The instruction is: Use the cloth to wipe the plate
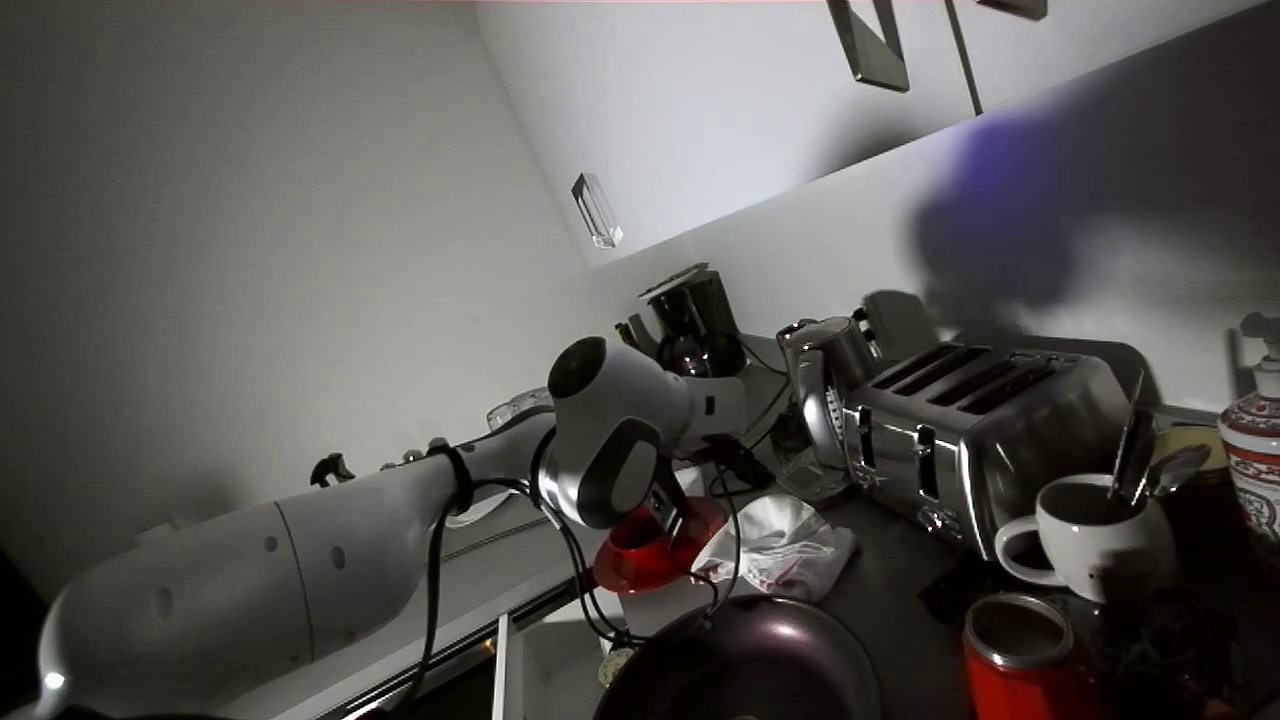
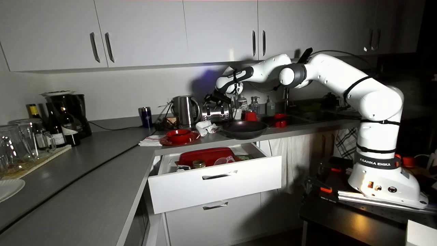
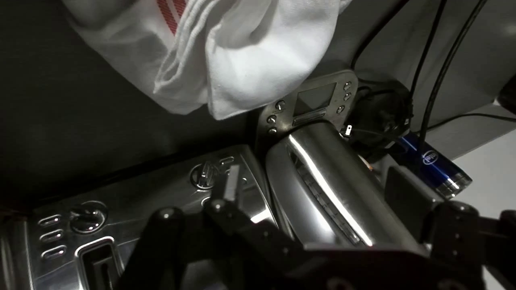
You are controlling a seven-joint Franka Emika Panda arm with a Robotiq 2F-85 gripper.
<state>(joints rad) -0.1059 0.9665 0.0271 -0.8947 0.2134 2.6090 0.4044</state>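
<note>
Nearest in an exterior view: pulled-out drawer (image 2: 218,188) under the counter (image 2: 102,198). Behind it the red plate (image 2: 165,141), red bowl (image 2: 179,135) sitting on it, folded towel (image 2: 152,140) to its left. No wiping going on; bowl hides the plate's middle, so can't tell if any is done. Looks like the very start: grasping, carrying over and wiping all seem left, maybe shifting the bowl too. Cloth (image 2: 205,126), taking the crumpled white one as the task's, lies loose on the counter just right of the plate, left of the pan (image 2: 244,127); can't tell if it touches the plate. It's a heap, no clear pointing end; long axis reads roughly left-right along the counter, loose bit trailing right toward the pan. Wrist view cuts it off, so not sure. Farther back the gripper (image 3: 314,175) hangs above the counter, fingers spread, nothing held. Behind it, toaster (image 2: 215,112) on the right, kettle (image 2: 184,111) on the left. Next move probably calls for bringing the gripper nearer, over the cloth.
</note>
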